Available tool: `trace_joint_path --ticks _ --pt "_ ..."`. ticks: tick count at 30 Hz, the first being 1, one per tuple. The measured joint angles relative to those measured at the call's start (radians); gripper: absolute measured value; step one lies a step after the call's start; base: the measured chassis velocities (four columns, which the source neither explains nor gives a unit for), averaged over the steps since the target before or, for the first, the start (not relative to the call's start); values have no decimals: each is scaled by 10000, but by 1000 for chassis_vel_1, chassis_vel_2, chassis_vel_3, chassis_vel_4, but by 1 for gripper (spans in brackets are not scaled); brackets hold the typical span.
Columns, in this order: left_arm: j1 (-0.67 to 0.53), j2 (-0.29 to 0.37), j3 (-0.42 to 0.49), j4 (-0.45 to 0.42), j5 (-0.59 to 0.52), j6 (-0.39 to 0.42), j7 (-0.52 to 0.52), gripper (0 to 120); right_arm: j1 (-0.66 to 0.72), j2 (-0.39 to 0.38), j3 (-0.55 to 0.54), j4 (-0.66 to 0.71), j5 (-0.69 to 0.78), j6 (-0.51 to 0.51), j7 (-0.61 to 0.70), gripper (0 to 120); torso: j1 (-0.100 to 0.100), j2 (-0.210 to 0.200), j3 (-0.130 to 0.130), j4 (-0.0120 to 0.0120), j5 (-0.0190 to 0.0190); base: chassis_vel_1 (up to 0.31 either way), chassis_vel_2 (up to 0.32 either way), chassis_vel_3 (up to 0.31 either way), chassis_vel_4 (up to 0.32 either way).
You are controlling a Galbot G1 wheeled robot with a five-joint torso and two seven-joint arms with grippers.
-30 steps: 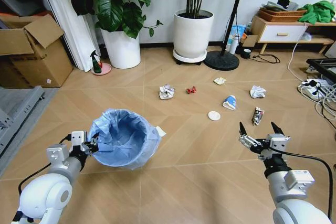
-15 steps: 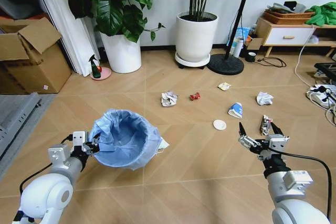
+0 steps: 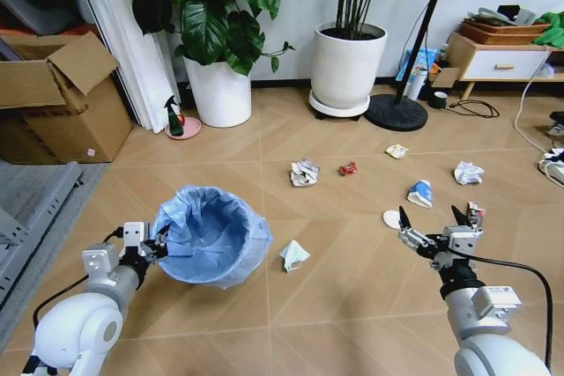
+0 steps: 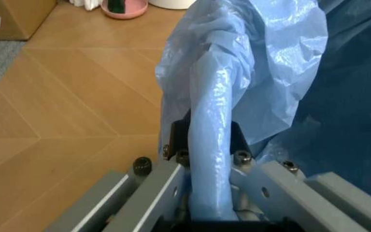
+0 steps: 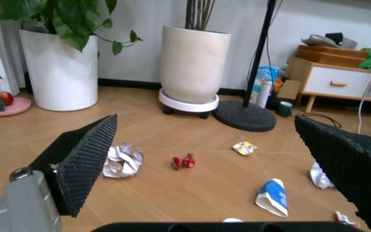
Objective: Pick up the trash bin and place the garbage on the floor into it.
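The trash bin [image 3: 210, 233], lined with crinkled light-blue plastic, is held off the floor at the lower left. My left gripper [image 3: 152, 245] is shut on its rim; the left wrist view shows the fingers [image 4: 172, 145] clamped on the bagged rim [image 4: 211, 125]. My right gripper [image 3: 432, 223] hovers open and empty at the lower right. On the floor [image 3: 352, 288] lies garbage: a paper ball [image 3: 305, 172], a red wrapper [image 3: 348, 168], a yellowish wrapper [image 3: 397, 151], a crushed cup [image 3: 420, 193], a white lid [image 3: 391, 218], another paper ball [image 3: 468, 173], a printed wrapper [image 3: 477, 213] and a pale crumpled piece [image 3: 294, 255] beside the bin.
Two big white planters [image 3: 217, 92] [image 3: 349, 66] and a fan base [image 3: 396, 113] stand along the back wall. A green spray bottle [image 3: 174, 118] sits by the left planter. A cardboard box [image 3: 53, 99] is at the left; cables and a low cabinet [image 3: 498, 57] are at the right.
The whole view has shifted, so the camera moved; the litter now sits lower and further right, and the pale piece beside the bin has come fully into view. Both grippers keep their states.
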Motion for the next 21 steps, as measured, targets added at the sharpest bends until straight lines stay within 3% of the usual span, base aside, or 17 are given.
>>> trace_joint_path --ticks 13,21 --pt "-68 -31 0 110 4 -34 5 0 171 -43 -90 -279 71 19 26 100 5 -1 4 -2 -5 -154 180 143 -172" --pt "-74 -29 -56 212 4 -51 -18 0 643 -758 -387 -1080 871 -155 49 100 -1 0 -1 0 0 16 12 -17 10"
